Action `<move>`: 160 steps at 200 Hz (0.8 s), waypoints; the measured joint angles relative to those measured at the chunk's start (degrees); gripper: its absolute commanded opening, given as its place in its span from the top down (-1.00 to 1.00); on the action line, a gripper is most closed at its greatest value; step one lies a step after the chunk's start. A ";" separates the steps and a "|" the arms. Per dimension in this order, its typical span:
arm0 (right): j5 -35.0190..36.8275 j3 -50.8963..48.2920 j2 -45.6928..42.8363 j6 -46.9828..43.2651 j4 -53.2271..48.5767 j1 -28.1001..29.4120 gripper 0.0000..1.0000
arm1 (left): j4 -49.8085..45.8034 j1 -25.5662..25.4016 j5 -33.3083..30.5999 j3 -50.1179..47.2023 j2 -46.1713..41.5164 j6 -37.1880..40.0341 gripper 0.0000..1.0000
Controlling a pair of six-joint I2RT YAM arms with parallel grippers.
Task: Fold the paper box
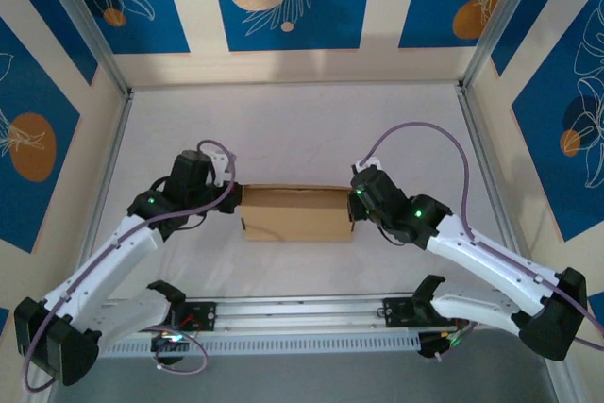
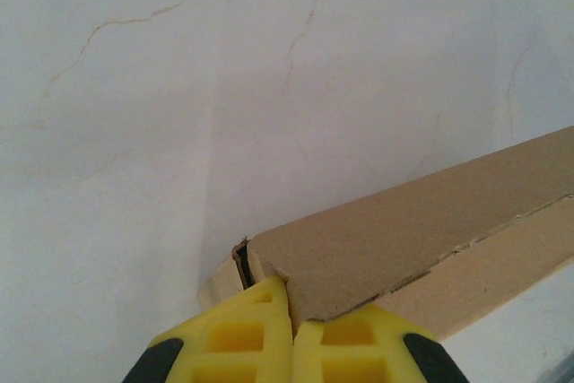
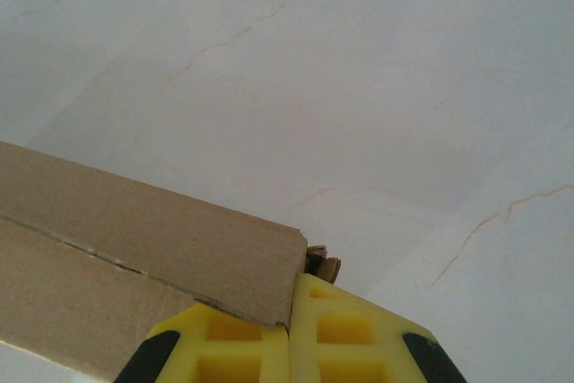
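The paper box [image 1: 297, 212] is a plain brown cardboard box, folded shallow, held up above the middle of the white table. My left gripper [image 1: 236, 203] is at its left end and my right gripper [image 1: 355, 207] at its right end. In the left wrist view the yellow fingers meet at the left gripper [image 2: 290, 298], pinching the corner edge of the box [image 2: 404, 230], which lies over the right finger. In the right wrist view the right gripper [image 3: 291, 298] is likewise shut on the end edge of the box [image 3: 134, 221], with a small tab poking out past it.
An aluminium rail [image 1: 302, 313] runs along the near edge between the arm bases. Metal frame posts [image 1: 113, 73] and patterned blue walls close the table in at the back and sides. Bare white table [image 1: 302, 129] lies beyond the box.
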 measured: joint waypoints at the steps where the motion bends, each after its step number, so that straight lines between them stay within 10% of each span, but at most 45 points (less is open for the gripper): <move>1: 0.02 -0.13 -0.15 0.15 0.07 0.04 1.00 | 0.07 -0.02 0.00 -0.13 -0.17 0.00 1.00; 80: 3.30 -7.26 -7.43 5.60 4.61 2.60 0.99 | 1.66 -7.45 -7.41 -2.97 -3.37 2.80 1.00; 160: -2.93 -6.88 -12.98 3.65 -2.19 2.97 -0.23 | 2.16 -10.51 -14.67 -2.93 -2.29 2.97 1.00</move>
